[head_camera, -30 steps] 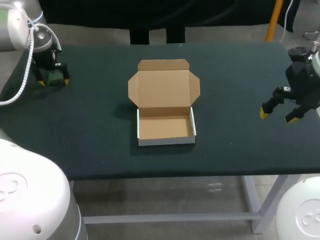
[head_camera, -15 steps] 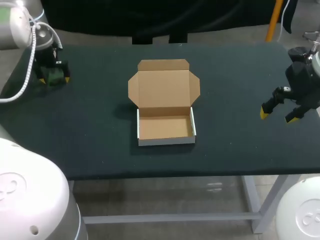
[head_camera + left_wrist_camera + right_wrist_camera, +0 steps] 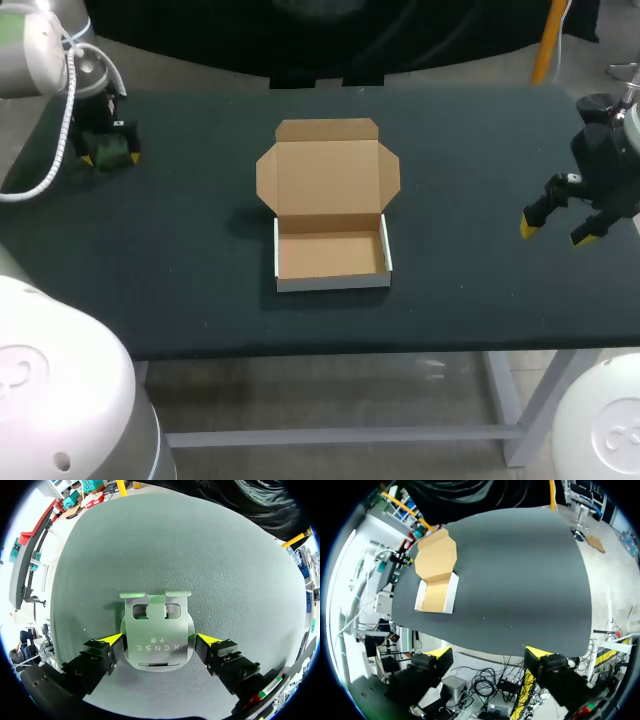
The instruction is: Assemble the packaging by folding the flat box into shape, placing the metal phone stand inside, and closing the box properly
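Two grippers from above: my left gripper (image 3: 107,155) far left of the open box (image 3: 330,215), my right gripper (image 3: 560,228) far right, fingers spread. Left wrist: fingers (image 3: 111,641) seem to pinch the phone stand (image 3: 156,635). Right wrist: box (image 3: 437,575) well ahead.

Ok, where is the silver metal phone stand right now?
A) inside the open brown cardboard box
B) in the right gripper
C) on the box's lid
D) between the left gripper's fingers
D: the silver metal phone stand lies between the left gripper's yellow tips, while the open brown cardboard box is empty and the right gripper holds nothing.
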You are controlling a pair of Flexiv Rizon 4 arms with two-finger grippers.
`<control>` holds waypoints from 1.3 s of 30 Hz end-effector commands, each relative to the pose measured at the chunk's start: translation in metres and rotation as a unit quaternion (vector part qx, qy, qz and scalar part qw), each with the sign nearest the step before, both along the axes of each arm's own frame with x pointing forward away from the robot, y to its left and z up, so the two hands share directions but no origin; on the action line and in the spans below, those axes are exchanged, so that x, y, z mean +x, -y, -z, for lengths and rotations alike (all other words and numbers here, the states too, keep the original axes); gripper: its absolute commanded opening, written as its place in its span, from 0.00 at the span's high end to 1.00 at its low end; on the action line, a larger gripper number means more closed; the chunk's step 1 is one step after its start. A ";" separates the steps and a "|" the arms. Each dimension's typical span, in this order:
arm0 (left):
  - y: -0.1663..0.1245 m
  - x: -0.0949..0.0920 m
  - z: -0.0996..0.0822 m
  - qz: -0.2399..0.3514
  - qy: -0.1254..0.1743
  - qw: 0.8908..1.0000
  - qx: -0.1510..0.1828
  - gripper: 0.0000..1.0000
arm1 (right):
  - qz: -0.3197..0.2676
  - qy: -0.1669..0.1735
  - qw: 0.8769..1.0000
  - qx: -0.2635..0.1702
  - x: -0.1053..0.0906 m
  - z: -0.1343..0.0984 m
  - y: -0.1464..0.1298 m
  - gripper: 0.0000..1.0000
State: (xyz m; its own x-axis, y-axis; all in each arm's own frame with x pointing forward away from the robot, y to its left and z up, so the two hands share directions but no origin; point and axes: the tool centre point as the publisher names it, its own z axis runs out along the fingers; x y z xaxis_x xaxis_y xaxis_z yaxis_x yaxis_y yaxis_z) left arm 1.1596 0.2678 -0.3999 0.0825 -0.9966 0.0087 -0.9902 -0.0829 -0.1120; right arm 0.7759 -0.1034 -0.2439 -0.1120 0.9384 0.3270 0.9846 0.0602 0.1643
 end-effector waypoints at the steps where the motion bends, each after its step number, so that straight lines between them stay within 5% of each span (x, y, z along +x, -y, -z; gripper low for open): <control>1: -0.001 0.005 0.002 -0.001 -0.005 1.000 -0.001 0.14 | 0.000 -0.002 1.000 -0.001 -0.001 -0.002 0.000 0.00; 11: -0.002 0.006 0.003 -0.004 -0.006 1.000 0.000 0.31 | 0.000 -0.002 1.000 -0.001 -0.001 -0.002 0.000 0.00; 13: -0.002 0.007 0.003 -0.005 -0.007 1.000 0.000 0.46 | 0.000 -0.002 1.000 -0.001 -0.001 -0.002 0.000 0.00; 16: -0.003 0.007 0.004 -0.006 -0.007 1.000 0.003 0.55 | 0.000 -0.002 1.000 -0.001 -0.001 -0.002 0.000 0.00; 17: -0.003 0.007 0.004 -0.006 -0.007 1.000 0.003 0.63 | 0.000 -0.002 1.000 -0.001 -0.001 -0.002 0.000 0.00; 19: -0.003 0.008 0.004 -0.007 -0.007 1.000 0.004 1.00 | 0.000 -0.002 1.000 -0.001 -0.001 -0.002 0.000 0.00; 39: -0.005 -0.030 -0.031 0.007 0.018 1.000 0.006 1.00 | 0.000 -0.002 1.000 -0.001 -0.001 -0.002 0.000 0.00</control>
